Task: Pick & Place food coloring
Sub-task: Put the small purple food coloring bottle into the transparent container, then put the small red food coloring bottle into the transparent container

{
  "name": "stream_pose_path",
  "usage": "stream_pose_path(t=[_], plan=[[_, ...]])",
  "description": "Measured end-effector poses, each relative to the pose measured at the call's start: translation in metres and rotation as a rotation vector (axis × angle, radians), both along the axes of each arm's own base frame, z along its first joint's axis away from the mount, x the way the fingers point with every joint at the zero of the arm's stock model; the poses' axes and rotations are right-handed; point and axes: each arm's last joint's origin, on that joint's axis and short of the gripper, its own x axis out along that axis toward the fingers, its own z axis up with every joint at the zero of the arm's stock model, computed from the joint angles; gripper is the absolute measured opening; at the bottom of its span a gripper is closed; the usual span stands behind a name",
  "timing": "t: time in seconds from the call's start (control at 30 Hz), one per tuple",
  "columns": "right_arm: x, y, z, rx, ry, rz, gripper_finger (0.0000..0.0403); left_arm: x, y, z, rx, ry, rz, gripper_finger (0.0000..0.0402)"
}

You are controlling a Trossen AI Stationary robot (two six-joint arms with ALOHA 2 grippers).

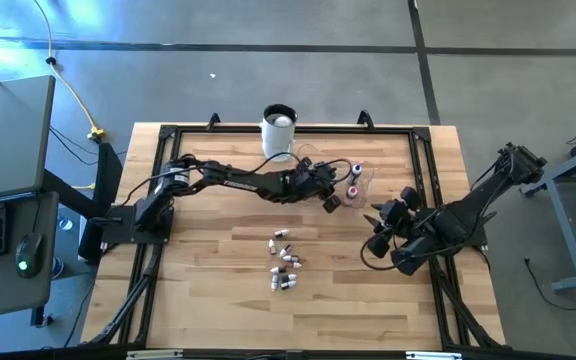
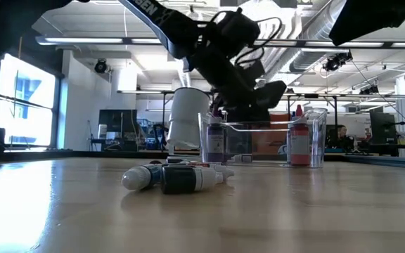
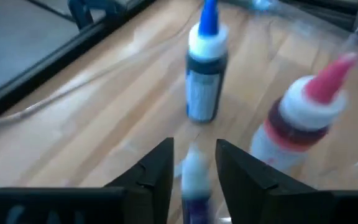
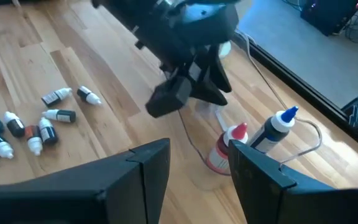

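Note:
Several tiny white-capped food coloring bottles (image 1: 284, 266) lie on their sides in a loose cluster on the wood table, also seen in the low view (image 2: 174, 177) and the right wrist view (image 4: 36, 124). My left gripper (image 3: 194, 162) is open over the clear bowl (image 1: 360, 182). A small purple bottle with a white cap (image 3: 195, 180) shows between its fingers with a gap on each side. Two larger bottles, one blue-tipped (image 3: 204, 68) and one red-tipped (image 3: 303, 118), stand upright in the bowl. My right gripper (image 4: 194, 168) is open and empty, just right of and nearer than the bowl.
A tall white cup (image 1: 279, 130) stands at the table's far edge, left of the bowl. A black frame (image 1: 168, 140) borders the table top. Bare wood lies between the bottle cluster and the near edge.

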Motion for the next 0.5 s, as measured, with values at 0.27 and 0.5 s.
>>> stream_pose_path(t=[0.27, 0.5], plan=[[0.001, 0.000, 0.000, -0.006, -0.009, -0.001, 0.0155, -0.004, -0.005, 0.024, -0.001, -0.037, -0.103, 0.0145], [0.006, 0.003, 0.000, 0.012, -0.039, -0.006, 0.0155, -0.041, -0.012, 0.088, -0.087, -0.002, -0.244, 0.0117]])
